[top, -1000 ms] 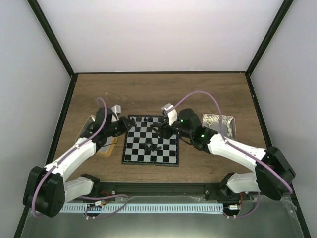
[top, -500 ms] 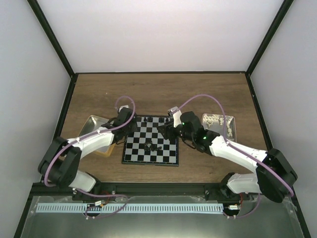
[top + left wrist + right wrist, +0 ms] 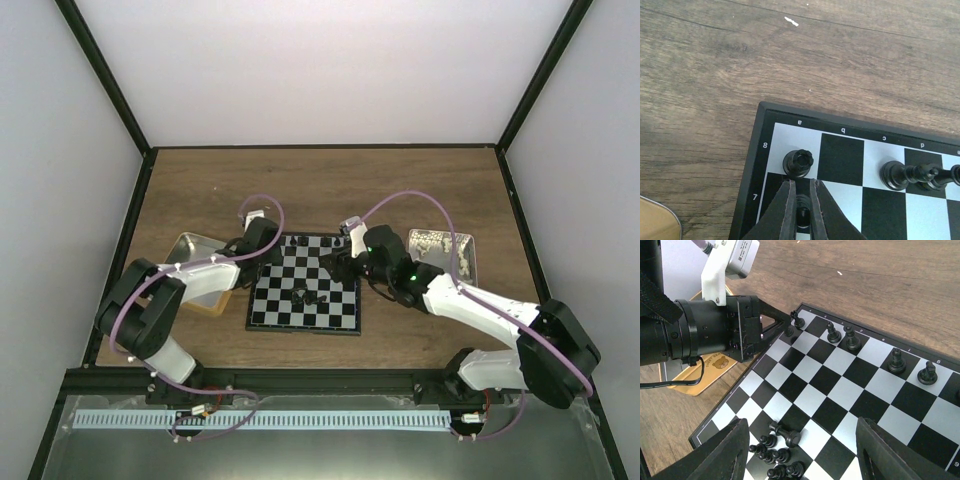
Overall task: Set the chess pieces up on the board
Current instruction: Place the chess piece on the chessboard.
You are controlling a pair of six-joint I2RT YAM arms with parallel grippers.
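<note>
Left pincer (image 3: 801, 194) grips an upright chess piece (image 3: 801, 215) on the board (image 3: 840, 158).

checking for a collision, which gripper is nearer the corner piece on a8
Left. The left gripper sits right beside the corner piece, jaws pinching a small piece on the next square. The right gripper hovers open over the board's other half, well clear of it.

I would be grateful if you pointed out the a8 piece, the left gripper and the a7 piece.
a8 piece (image 3: 798, 161): left wrist view, on its crown.
Left gripper (image 3: 801, 184): left wrist view, midway between fingertips.
a7 piece (image 3: 802, 215): left wrist view, its head between the fingers.
</note>
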